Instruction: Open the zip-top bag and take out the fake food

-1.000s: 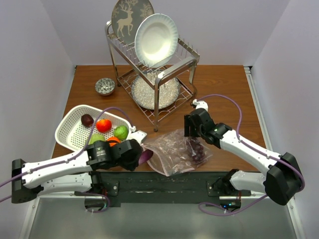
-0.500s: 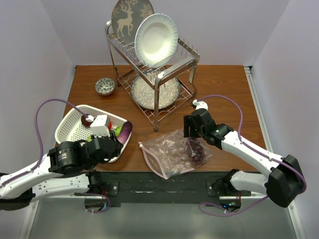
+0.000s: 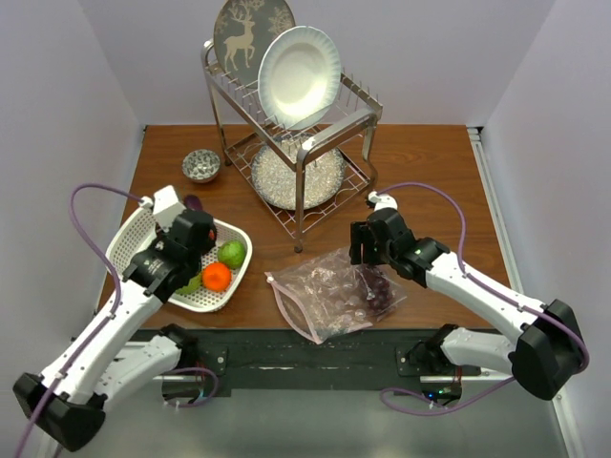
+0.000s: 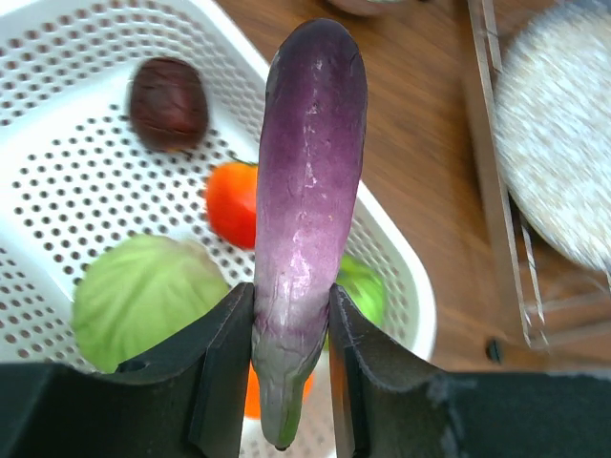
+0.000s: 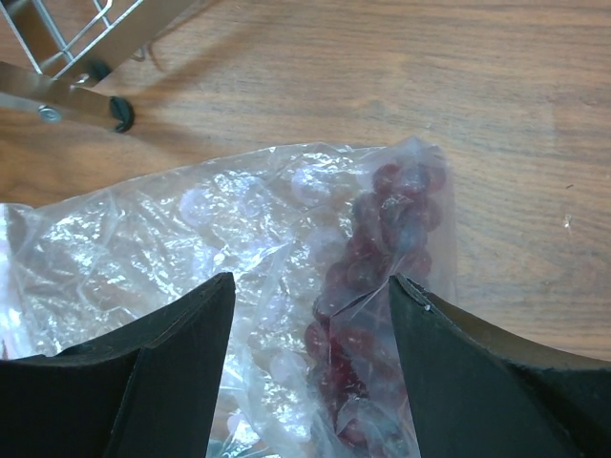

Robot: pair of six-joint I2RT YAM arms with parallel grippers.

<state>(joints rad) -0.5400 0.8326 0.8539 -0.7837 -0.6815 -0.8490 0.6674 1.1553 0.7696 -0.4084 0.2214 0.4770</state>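
Observation:
The zip-top bag (image 3: 329, 291) lies crinkled on the table near the front edge, and purple grapes (image 3: 380, 291) are still inside it. My right gripper (image 3: 368, 246) hangs open just above the bag's far right corner. In the right wrist view the open gripper (image 5: 310, 296) straddles the grapes (image 5: 382, 248) through the plastic (image 5: 172, 248). My left gripper (image 4: 291, 382) is shut on a purple eggplant (image 4: 305, 191) and holds it above the white basket (image 4: 57, 114). The basket holds a dark purple piece (image 4: 168, 103), a red fruit (image 4: 234, 202), a cabbage (image 4: 143, 301) and a lime (image 4: 368, 286).
The white perforated basket (image 3: 129, 250) stands at the left, with a lime (image 3: 231, 253) and an orange fruit (image 3: 217, 276) showing. A metal dish rack (image 3: 296, 143) with plates stands at the back centre. A small patterned bowl (image 3: 201, 165) is left of it.
My left arm has swung from the bag's mouth back and to the left with the eggplant, and it is now over the basket. The right gripper has stayed over the bag.

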